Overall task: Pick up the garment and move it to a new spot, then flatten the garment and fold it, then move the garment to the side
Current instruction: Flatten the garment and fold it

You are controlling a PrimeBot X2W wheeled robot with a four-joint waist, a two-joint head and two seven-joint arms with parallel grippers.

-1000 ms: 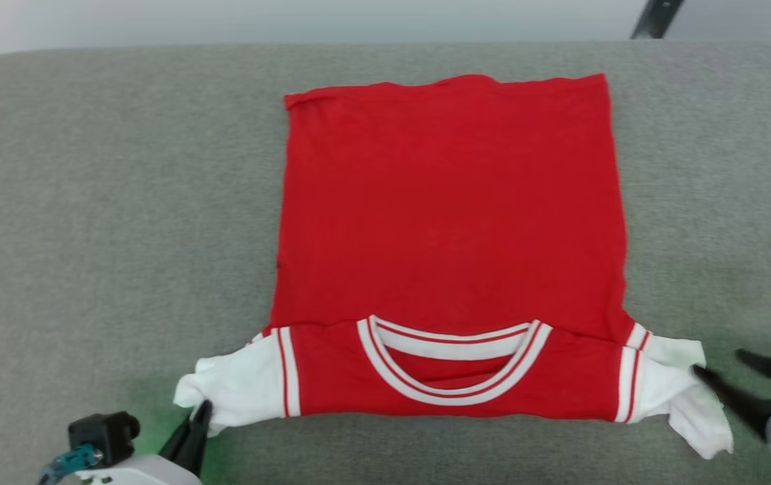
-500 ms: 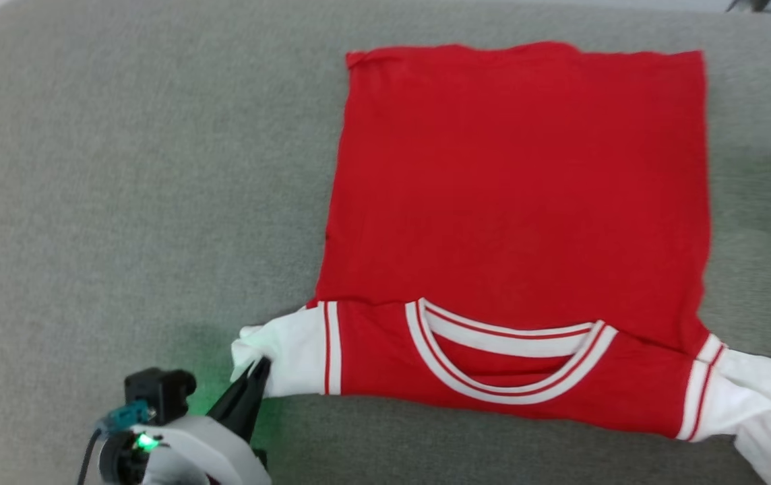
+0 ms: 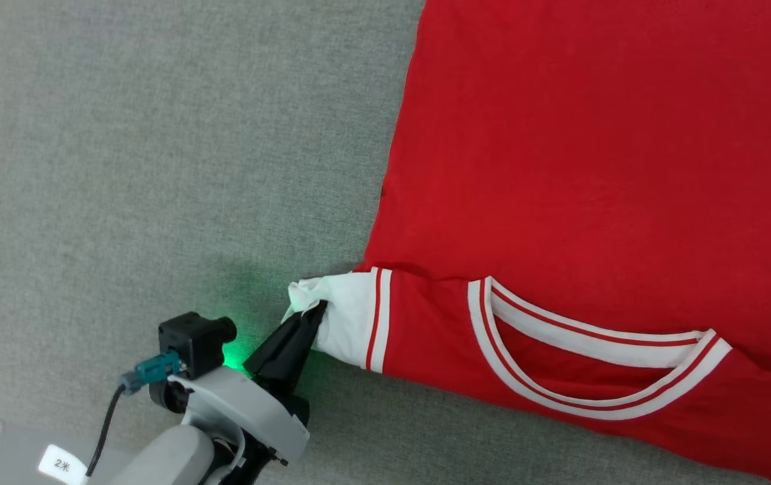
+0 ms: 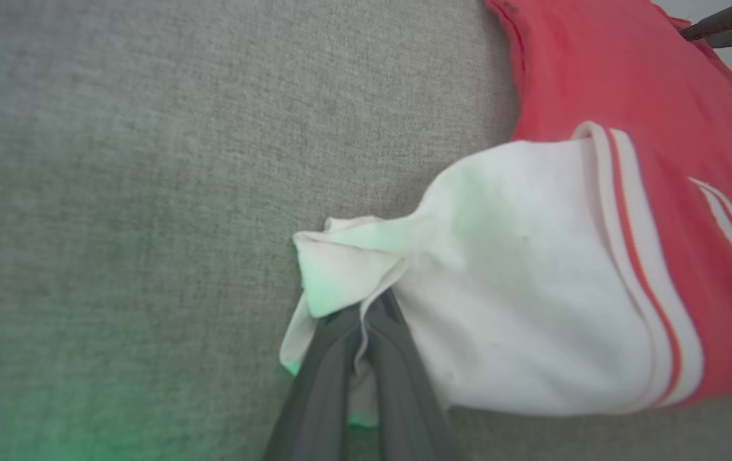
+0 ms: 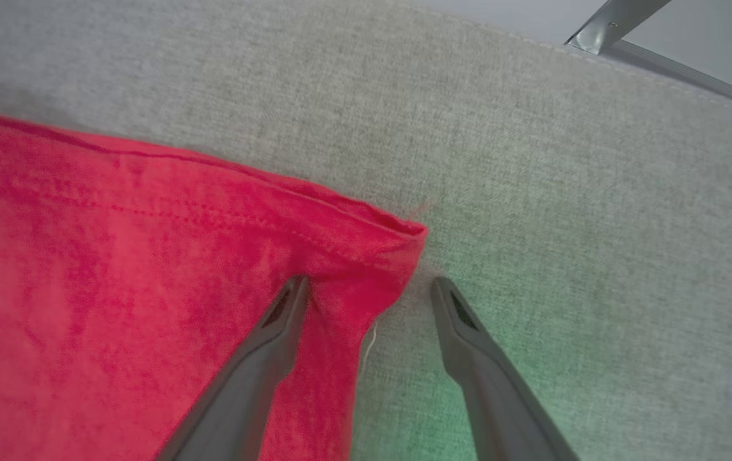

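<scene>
Two left fingers around garment sleeve tip

The shirt is matt red knit cloth with a stitched hem. Its sleeve is white cloth, faintly speckled. The cover under it is coarse grey woven fabric, matt. The right gripper has smooth, matt dark-grey fingers. At lower left of the head view, a wrist housing looks like smooth pale plastic. At upper right of the right wrist view, a bar is shiny metal.
</scene>
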